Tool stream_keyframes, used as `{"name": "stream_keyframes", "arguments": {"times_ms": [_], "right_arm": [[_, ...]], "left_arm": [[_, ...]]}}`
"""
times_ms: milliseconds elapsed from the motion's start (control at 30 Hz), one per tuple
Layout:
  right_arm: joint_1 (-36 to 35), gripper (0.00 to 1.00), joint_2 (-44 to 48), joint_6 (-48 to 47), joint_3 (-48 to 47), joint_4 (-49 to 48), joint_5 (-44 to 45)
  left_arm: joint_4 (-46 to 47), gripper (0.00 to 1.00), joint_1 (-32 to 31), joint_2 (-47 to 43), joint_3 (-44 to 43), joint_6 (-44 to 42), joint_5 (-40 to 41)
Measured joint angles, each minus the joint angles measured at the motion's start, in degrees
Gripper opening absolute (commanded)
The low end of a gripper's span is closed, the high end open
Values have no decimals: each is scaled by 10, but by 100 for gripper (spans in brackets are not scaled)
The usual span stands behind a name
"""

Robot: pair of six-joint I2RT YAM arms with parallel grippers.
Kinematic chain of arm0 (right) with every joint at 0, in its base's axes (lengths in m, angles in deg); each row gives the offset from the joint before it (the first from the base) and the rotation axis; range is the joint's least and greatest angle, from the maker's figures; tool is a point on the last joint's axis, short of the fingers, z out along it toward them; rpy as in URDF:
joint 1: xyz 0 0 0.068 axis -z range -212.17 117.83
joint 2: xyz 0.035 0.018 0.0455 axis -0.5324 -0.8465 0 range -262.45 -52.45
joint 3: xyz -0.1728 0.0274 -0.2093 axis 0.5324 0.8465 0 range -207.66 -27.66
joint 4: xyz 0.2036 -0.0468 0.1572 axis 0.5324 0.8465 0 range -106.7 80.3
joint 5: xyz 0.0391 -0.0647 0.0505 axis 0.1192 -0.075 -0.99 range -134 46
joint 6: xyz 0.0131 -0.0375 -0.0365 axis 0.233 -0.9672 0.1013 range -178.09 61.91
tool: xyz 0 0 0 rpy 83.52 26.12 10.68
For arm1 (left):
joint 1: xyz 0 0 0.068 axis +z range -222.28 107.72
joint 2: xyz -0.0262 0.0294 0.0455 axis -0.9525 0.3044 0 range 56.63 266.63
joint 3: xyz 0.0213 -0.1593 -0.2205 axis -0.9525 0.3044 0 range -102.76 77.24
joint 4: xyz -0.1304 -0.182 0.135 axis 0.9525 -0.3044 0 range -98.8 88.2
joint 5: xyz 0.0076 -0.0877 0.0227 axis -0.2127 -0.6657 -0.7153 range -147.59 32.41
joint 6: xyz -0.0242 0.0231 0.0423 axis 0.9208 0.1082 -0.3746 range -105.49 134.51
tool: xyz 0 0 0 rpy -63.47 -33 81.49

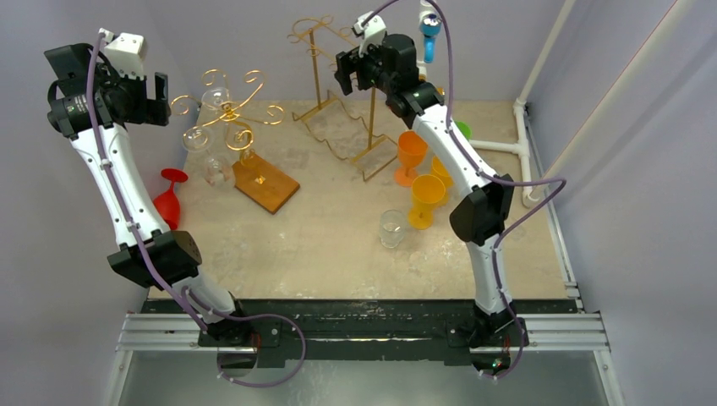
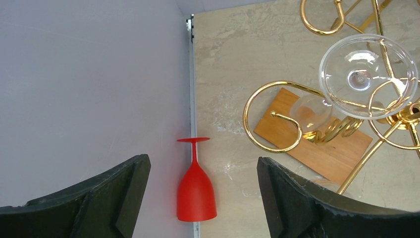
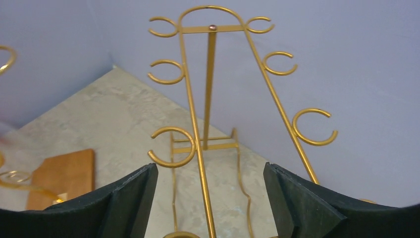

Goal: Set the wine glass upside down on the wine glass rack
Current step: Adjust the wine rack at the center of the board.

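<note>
Both tools are standing wide open, nothing in either.

Left tool [image 2: 200, 168] is hovering above and to the left of the spiral rack [image 1: 232, 110], looking at an angle down at the red glass [image 2: 196, 191]. That glass is lying on its side on the table [image 1: 338, 245], left of the spiral rack and hard up against the wall [image 2: 74, 74], foot pointing away from the arm bases. I'm reading it as the one to hang, but can't confirm. An orange glass [image 1: 412, 152] and a yellow glass [image 1: 428, 194] are standing upright well to the right of the spiral rack, also unracked. A clear glass [image 2: 369, 74] is already hanging in the spiral rack.

Right tool [image 3: 210, 171] is pointing at the ladder rack [image 3: 210, 74], which is behind and to the right of the spiral rack. The hooks in view are empty.

Risks as I'm judging them:
- The wall is leaving almost no room for a finger on that side of the red glass. The tool could end up scraping the wall or nudging the glass into a roll instead of gripping it.
- The bowl is smooth and curved, so it could be slipping in the grip while being flipped.
- The spiral arms are crowded. A foot coming in off-line could be knocking the hanging clear glass or tipping the rack on its wooden base [image 1: 266, 182].
- Right tool is sitting close to the ladder rack wire, so a blind move forward could be snagging a hook.
</note>
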Motion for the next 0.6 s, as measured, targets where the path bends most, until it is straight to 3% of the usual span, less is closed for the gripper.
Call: {"name": "stream_keyframes", "arguments": {"times_ms": [333,600], "right_arm": [[-61,99,65,-14,91,-40,113],[-151,95,158,-4,104,-40,160]], "left_arm": [[0,84,0,25,0,12,-14],[2,84,3,25,-2,11,-9]]}}
